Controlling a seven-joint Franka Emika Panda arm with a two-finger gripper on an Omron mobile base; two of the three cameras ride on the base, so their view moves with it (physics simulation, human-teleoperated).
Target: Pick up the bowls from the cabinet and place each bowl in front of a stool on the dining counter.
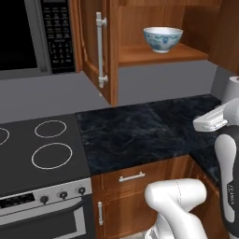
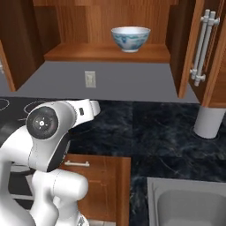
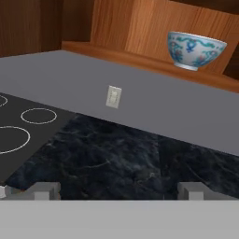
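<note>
White porcelain with a blue-green pattern, the bowl (image 1: 162,38) sat upright on the bare wooden shelf of the open cabinet (image 1: 161,55), its panelled door (image 1: 95,46) swung wide with the long silver bar handle (image 1: 100,49) facing out. My gripper (image 3: 119,190) hung low over the black marble-look worktop (image 1: 140,135), well below and short of the shelf, its two fingertips (image 3: 44,190) spread wide with nothing between them. From my seat at the controls, I judged the step in hand to be the reach up for this bowl. Doing it well would mean lifting the hand above the shelf's front edge first, then coming in level so one finger could slip inside the rim and the other outside, since the glazed, rounded wall looked likely to slide out of a pinch taken across the belly. The bowl's narrow foot suggested it might tip if nudged from the side. A glass cooktop (image 1: 39,149) with white ring markings lay to the left, a steel sink (image 2: 190,205) to the right.
</note>
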